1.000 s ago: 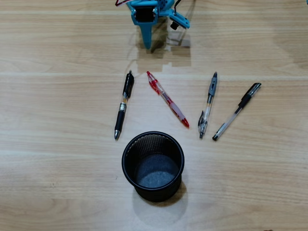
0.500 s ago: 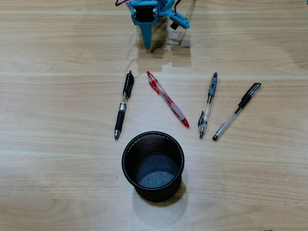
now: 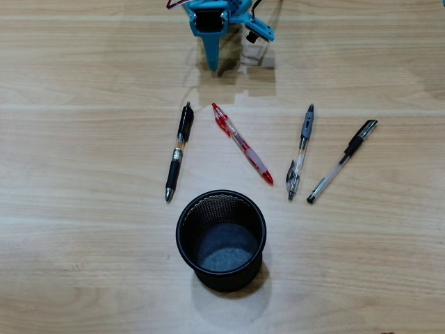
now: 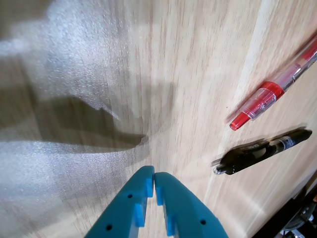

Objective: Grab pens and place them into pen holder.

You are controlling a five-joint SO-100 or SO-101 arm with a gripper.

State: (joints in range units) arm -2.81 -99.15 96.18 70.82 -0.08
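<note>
At the far edge of the desk (image 3: 83, 62) in the overhead view: teal claw (image 3: 213, 64) parked, tip down, fingers pressed together, nothing held. Confirmed in the wrist view: claw (image 4: 154, 179) with both teal fingers meeting at the tip, bare wood beneath.

Nearest to the claw: red pen (image 3: 242, 142) and black pen (image 3: 178, 151), butt ends pointing toward the arm; both ends visible in the wrist view, red pen (image 4: 275, 89) above black pen (image 4: 262, 151), lying apart. Further right in the overhead view: grey pen (image 3: 300, 151), then clear pen (image 3: 342, 161) with black cap. All four flat on the desk, none touching another.

Beyond the row: cup (image 3: 185, 209), black mesh, upright, empty, just beside the black pen's tip and near the red one's.

Judged step: start of task, no pen yet taken. Next move, as judged: fingers to be parted, claw brought over one pen, likely red or black as closest, aligned across the barrel, lowered and closed.

Writing: none legible; some marking on the black pen's barrel, too small to read.
</note>
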